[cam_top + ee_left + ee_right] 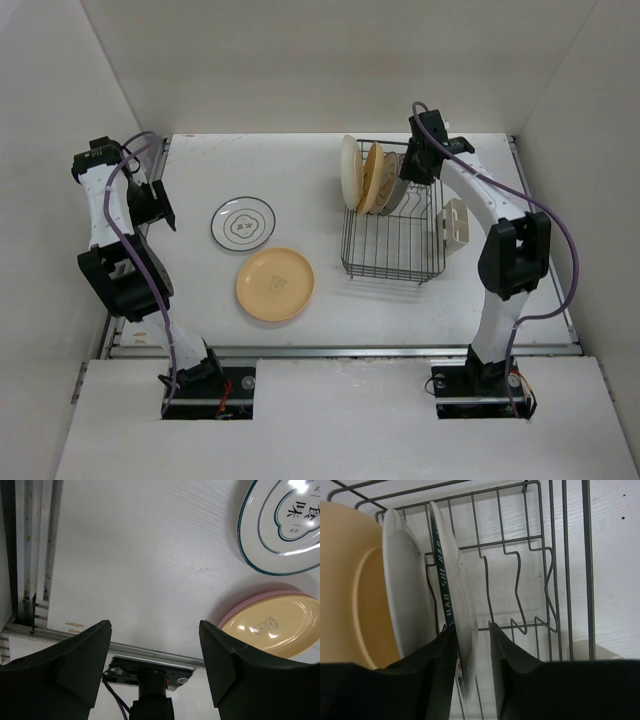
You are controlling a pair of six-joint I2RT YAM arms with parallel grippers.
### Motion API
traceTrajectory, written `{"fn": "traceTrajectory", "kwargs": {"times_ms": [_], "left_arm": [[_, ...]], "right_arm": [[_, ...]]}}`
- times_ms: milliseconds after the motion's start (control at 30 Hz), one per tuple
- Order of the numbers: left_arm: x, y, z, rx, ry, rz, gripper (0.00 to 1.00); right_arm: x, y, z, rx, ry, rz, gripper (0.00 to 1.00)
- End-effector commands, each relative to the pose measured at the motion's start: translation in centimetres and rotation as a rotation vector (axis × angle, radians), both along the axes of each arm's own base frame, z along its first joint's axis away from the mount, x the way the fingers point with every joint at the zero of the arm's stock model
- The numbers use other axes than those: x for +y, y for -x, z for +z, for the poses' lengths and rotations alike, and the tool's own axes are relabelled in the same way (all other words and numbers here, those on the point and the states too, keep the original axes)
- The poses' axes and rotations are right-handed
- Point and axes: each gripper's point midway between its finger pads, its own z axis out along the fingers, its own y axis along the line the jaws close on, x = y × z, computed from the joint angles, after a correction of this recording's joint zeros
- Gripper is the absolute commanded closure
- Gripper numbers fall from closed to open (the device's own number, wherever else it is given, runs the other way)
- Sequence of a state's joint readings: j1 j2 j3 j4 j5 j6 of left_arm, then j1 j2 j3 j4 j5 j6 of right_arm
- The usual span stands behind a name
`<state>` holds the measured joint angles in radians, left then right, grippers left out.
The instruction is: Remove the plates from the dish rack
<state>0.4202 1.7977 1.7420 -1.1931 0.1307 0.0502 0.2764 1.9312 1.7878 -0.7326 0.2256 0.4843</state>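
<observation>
The dark wire dish rack [395, 255] holds several upright plates: a cream one [349, 170], a yellow-orange one [372, 178] and white ones [392, 188]. My right gripper [410, 178] is over the rack's back end. In the right wrist view it [471, 627] is open and straddles the rim of a white plate with a dark band [452, 580]; the left finger touches it and the right finger stands apart. On the table lie a ringed white plate [243, 222] and a yellow plate [275, 284] stacked on a pink one [240, 612]. My left gripper [162, 215] is open and empty.
A cream slotted cup holder [457, 222] hangs on the rack's right side. White walls close in the table on three sides. A metal rail [30, 555] runs along the table's left edge. My left arm's base [150, 680] shows between the left fingers.
</observation>
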Motion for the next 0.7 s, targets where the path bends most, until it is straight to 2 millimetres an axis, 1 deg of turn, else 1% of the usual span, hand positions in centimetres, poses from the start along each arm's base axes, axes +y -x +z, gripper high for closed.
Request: {"fn": "traceTrajectory", "kwargs": {"times_ms": [0,33,67,100,133,233,267,300,333,400,433,467,500,533,600,633,667], "left_arm": [[-0.4,0.7,1.4,-0.032,-0.007,0.003,0.32],[-0.4,0.8,1.6,-0.040,-0.013,-0.006,0.32],[-0.4,0.8,1.6,-0.040,-0.013,-0.006,0.32],[-0.4,0.8,1.6,-0.040,-0.013,-0.006,0.32],[-0.5,0.9,1.4,-0.032,-0.009,-0.006,0.32],[-0.5,0.9,1.4,-0.032,-0.009,-0.006,0.32],[-0.5,0.9,1.4,-0.032,-0.009,-0.006,0.32],[-0.5,0.9,1.4,-0.032,-0.009,-0.006,0.32],[-0.5,0.9,1.4,-0.032,-0.009,-0.006,0.32],[-0.4,1.0,1.4,-0.028,-0.017,-0.004,0.32],[-0.4,1.0,1.4,-0.028,-0.017,-0.004,0.32],[-0.4,1.0,1.4,-0.028,-0.017,-0.004,0.32],[-0.3,1.0,1.1,-0.020,-0.014,-0.004,0.32],[-0.3,1.0,1.1,-0.020,-0.013,-0.004,0.32],[-0.3,0.8,1.3,-0.028,-0.017,-0.004,0.32],[-0.3,0.8,1.3,-0.028,-0.017,-0.004,0.32],[-0.3,0.8,1.3,-0.028,-0.017,-0.004,0.32]], "right_arm": [[-0.5,-0.9,1.1,-0.054,-0.007,-0.039,0.63],[-0.6,-1.1,1.0,-0.062,-0.002,-0.045,0.66],[-0.6,-1.2,0.4,-0.050,0.001,-0.045,0.72],[-0.6,-1.2,0.4,-0.050,0.001,-0.045,0.72],[-0.6,-1.2,-0.2,-0.039,0.005,-0.045,0.81],[-0.9,-1.6,0.5,-0.046,0.031,-0.046,1.00],[-1.5,-1.7,1.2,-0.058,0.056,-0.069,1.00],[-2.1,-1.7,2.6,-0.090,0.075,-0.082,1.00],[-2.4,-1.4,3.1,-0.095,0.109,-0.089,1.00],[-3.5,-1.5,5.8,-0.164,0.179,-0.137,1.00],[-3.3,-1.2,7.4,-0.198,0.198,-0.142,1.00],[-4.0,-1.0,8.3,-0.210,0.231,-0.155,1.00],[-4.0,-0.8,10.1,-0.254,0.272,-0.181,1.00],[-4.1,-0.6,11.3,-0.278,0.293,-0.193,1.00],[-4.8,-0.5,12.7,-0.303,0.352,-0.208,1.00],[-4.9,-0.2,14.0,-0.323,0.385,-0.223,1.00],[-4.8,-0.3,13.7,-0.313,0.418,-0.225,1.00]]}}
